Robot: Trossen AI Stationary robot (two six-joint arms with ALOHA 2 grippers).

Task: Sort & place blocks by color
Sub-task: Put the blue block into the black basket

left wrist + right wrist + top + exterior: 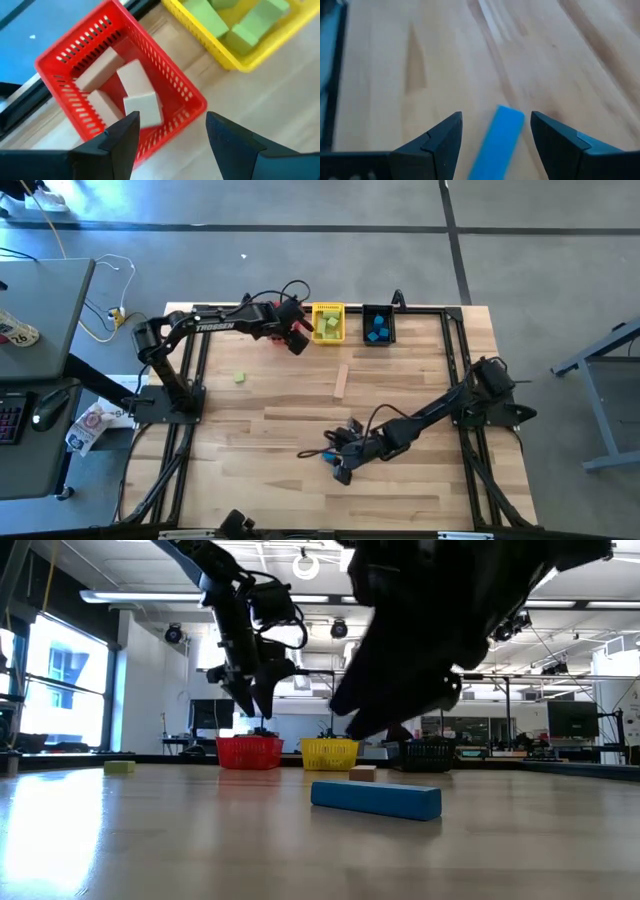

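From the left, I hold my left gripper [170, 137] partly open and empty above the red bin [60, 55], while my right gripper [492, 137], open, hovers over the blue bar [500, 137] lying lengthwise between its fingers, the nearer arm.
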